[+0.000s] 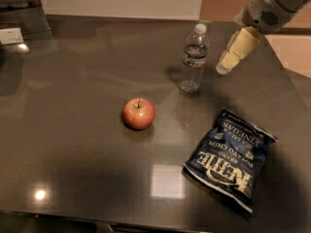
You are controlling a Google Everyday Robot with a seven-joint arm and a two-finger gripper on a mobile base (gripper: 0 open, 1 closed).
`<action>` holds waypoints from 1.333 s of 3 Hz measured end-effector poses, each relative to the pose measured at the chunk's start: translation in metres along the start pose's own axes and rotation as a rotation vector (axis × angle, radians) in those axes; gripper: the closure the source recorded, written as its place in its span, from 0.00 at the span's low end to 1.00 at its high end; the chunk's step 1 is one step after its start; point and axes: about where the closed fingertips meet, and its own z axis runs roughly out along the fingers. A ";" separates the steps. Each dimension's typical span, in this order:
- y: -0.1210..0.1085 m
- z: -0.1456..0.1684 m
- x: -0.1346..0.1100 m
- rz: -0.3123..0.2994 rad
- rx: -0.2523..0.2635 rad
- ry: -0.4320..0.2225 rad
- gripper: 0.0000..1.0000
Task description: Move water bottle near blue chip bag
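The water bottle stands upright on the dark table, clear and ribbed with a white cap and a dark label band. The blue chip bag lies flat at the front right, navy with white "Kettle" lettering. My gripper hangs from the white arm at the upper right, just right of the bottle at label height, a small gap away from it and holding nothing.
A red apple sits left of the bottle and bag, near the table's middle. The dark table has its right edge running diagonally beside the arm. A white card and dark items sit at the far left back.
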 end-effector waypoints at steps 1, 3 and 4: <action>-0.011 0.018 -0.014 0.013 -0.009 -0.035 0.00; -0.012 0.047 -0.034 0.025 -0.056 -0.100 0.00; -0.015 0.056 -0.041 0.033 -0.055 -0.129 0.00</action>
